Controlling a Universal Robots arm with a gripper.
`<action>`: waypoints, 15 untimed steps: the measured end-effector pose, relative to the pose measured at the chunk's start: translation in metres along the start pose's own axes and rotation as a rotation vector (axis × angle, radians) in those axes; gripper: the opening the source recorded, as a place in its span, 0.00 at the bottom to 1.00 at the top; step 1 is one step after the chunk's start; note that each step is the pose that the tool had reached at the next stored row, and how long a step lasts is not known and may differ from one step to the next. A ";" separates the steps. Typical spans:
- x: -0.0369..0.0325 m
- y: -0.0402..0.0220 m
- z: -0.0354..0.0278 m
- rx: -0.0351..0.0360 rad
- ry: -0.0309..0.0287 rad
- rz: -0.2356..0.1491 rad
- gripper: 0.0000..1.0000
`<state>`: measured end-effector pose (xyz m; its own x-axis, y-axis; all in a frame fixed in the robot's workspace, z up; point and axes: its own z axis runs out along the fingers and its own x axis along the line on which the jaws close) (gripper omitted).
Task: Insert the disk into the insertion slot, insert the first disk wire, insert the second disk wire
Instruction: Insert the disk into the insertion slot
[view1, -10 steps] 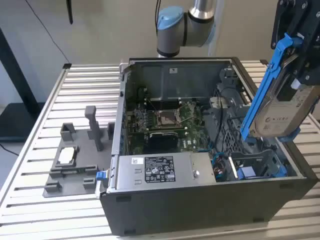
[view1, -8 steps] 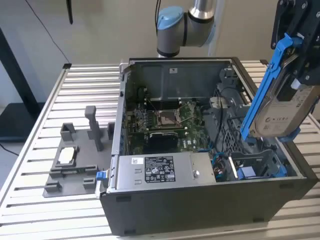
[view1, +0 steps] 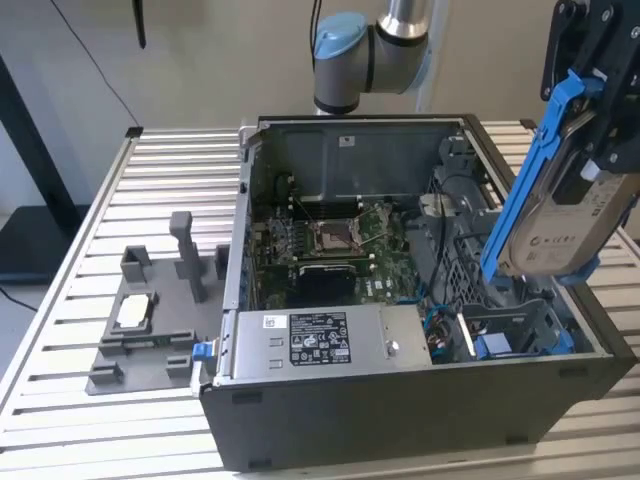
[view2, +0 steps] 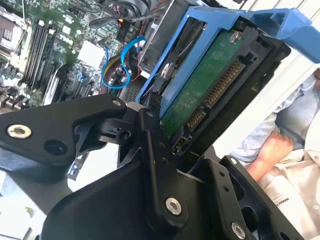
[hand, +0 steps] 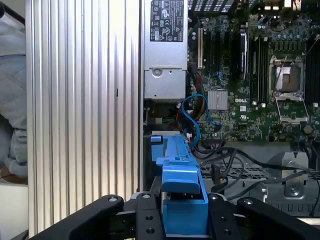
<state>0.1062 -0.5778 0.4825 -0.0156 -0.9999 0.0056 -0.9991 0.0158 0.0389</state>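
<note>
Exterior view: black hand (view1: 598, 110) clamped on the flat silver-grey disk (view1: 568, 225) in its bright blue plastic carrier frame (view1: 520, 190), long axis steeply tilted, lower end pointing down toward the narrow grey metal insertion slot (view1: 505, 328) just beneath, inside the dark computer case (view1: 400, 420), at the exterior view's right.
</note>
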 end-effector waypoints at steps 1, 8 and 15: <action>0.0000 -0.0001 0.0009 0.0005 0.0004 -0.001 0.33; 0.0000 -0.0003 0.0072 0.0026 0.0081 -0.006 0.33; 0.0000 -0.0004 0.0087 0.0035 0.0093 -0.008 0.33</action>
<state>0.1063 -0.5778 0.4738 -0.0070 -0.9999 0.0145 -0.9993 0.0075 0.0355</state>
